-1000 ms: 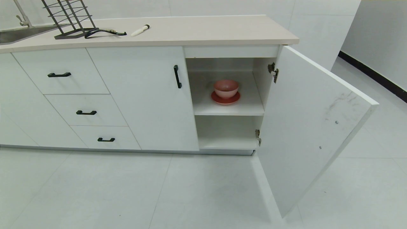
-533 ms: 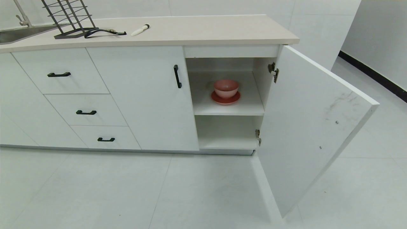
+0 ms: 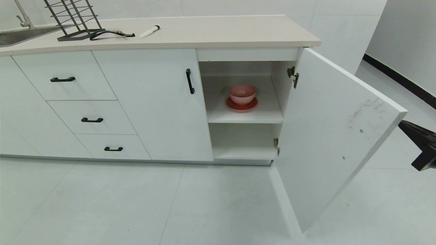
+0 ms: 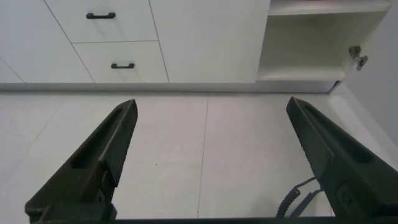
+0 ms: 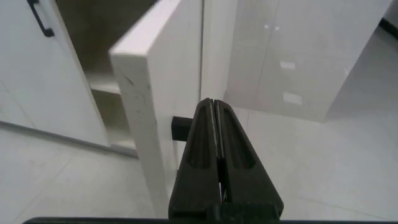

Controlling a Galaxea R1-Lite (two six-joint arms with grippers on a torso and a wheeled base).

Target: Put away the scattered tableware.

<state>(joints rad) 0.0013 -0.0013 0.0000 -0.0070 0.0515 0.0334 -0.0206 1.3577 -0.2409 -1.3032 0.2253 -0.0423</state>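
Pink bowl [image 3: 242, 94] on red plate [image 3: 242, 105] sits shelved mid-frame, left of my pressed-together right fingers [image 3: 419, 136], the nearer pair, beside the open door [image 3: 333, 129]'s free edge; left fingers [image 4: 106, 155] gape wide.

Left arm: my left gripper [image 4: 211, 102] aims forward and down, fingers spread wide, empty.
Right arm: my right gripper [image 5: 214, 106] points forward at my far right, fingers pressed flat together, empty.
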